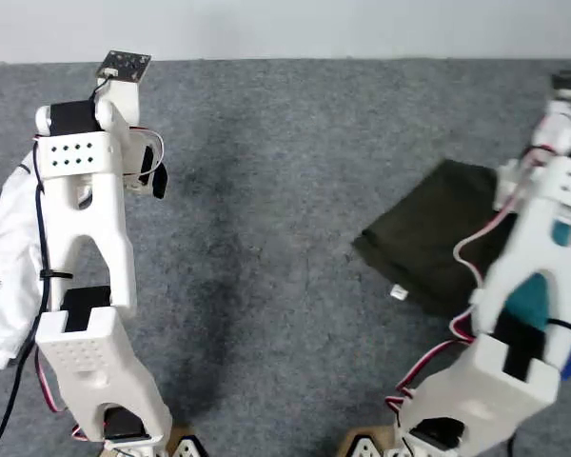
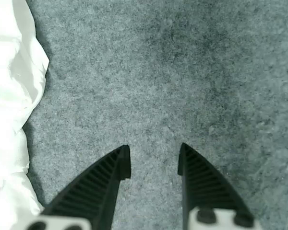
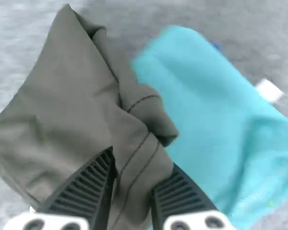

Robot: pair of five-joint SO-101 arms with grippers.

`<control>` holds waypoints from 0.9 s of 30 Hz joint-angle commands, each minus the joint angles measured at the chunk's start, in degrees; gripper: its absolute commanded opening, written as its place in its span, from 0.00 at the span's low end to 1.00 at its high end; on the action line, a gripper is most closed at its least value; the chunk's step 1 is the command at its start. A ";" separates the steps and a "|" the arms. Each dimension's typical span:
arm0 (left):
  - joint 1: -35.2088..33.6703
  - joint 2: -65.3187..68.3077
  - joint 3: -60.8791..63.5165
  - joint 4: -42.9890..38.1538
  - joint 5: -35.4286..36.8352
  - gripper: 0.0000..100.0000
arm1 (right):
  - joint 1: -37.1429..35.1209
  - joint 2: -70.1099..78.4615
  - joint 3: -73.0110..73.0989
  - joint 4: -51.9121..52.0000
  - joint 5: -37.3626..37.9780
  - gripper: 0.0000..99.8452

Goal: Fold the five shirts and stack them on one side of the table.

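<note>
My right jaws pinch a raised ridge of the dark shirt [image 3: 62, 120], the cloth bunched between them. The teal shirt [image 3: 221, 120] lies touching the dark shirt, partly under its loose fold. My left jaws stand spread and hold nothing, over bare grey tabletop [image 2: 182, 72] well apart from the dark shirt, with the white shirt [image 2: 9, 96] heaped farther off on that side.

To do this step well, I judge, I should keep the pinch firm, carry the ridge low and straight, and lay the dark shirt squarely on the teal one without dragging the teal out of its fold. A slack grip could let the hem slip and the fold open.

The right wrist view gives the teal shirt broad and plain beside the dark shirt, where the high view has my right arm across most of it. The high view gives the dark shirt's flat outline and the white heap beyond my left arm.
</note>
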 commanded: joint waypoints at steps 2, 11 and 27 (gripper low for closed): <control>0.53 -3.52 -0.31 0.88 -0.53 0.17 | 8.13 -3.21 -2.55 -2.68 1.85 0.01; 0.53 -3.52 -0.31 0.88 -0.53 0.17 | 18.59 -1.36 -2.29 -9.19 1.85 0.01; 0.09 -3.96 -0.31 0.88 -0.44 0.17 | 25.54 4.26 -2.64 -7.87 0.70 0.10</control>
